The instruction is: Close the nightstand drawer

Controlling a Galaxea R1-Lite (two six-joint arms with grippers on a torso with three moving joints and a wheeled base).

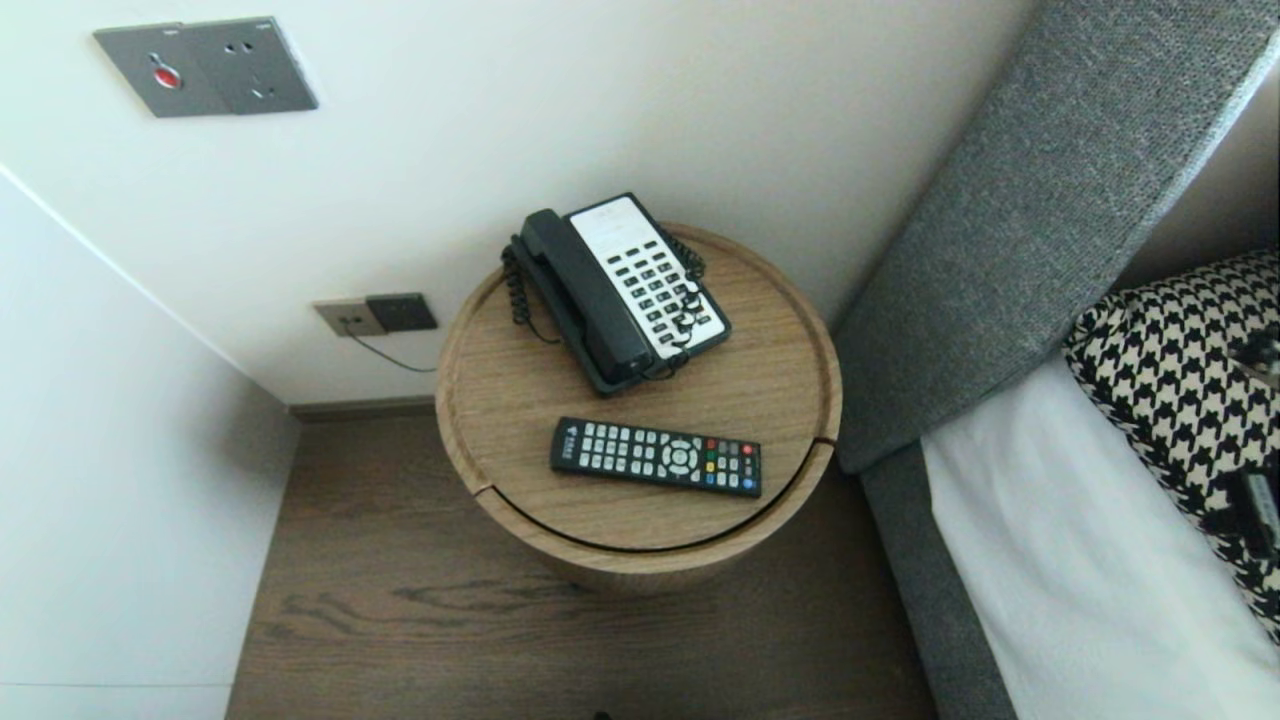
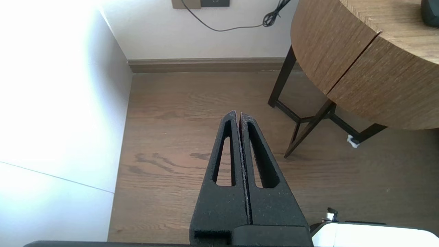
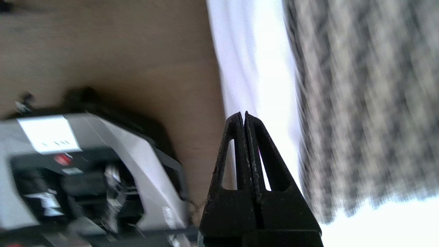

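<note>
A black remote control [image 1: 656, 456] lies flat near the front of a round wooden bedside table [image 1: 500, 390]. Behind it on the same top sits a black-and-white corded telephone [image 1: 620, 290] with its handset in the cradle. Part of my right arm shows at the right edge of the head view. My left gripper [image 2: 238, 113] is shut and empty, hanging low over the wooden floor beside the table's dark legs [image 2: 301, 120]. My right gripper [image 3: 244, 114] is shut with nothing in it, hovering by the bed's white sheet [image 3: 260, 68] and the houndstooth cover [image 3: 360, 103].
A grey upholstered headboard [image 1: 1020, 220] and the bed with a white sheet [image 1: 1080, 580] and houndstooth cover [image 1: 1190, 370] flank the table on the right. White walls close the left and back, with outlets [image 1: 375, 315] and a cable. The robot's base [image 3: 85, 171] shows beside the right gripper.
</note>
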